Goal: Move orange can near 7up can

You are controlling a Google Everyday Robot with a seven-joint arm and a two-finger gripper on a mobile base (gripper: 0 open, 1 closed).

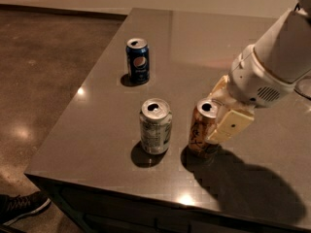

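1. Letting go of the orange can [200, 130], I open my fingers [229, 125] around its upper half.
2. The orange can is just beside the 7up can [155, 126], apart from it and leaning slightly.
3. I cannot tell whether its base touches the worktop [87, 140].
4. The 7up can stands upright.
5. A blue can [138, 61] stands well behind the 7up can.

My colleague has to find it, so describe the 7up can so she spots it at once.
At the grey table, two cans are close together near the front edge. The 7up can is the silvery, pale green one on the image left; the orange can beside it is being released by the end effector.
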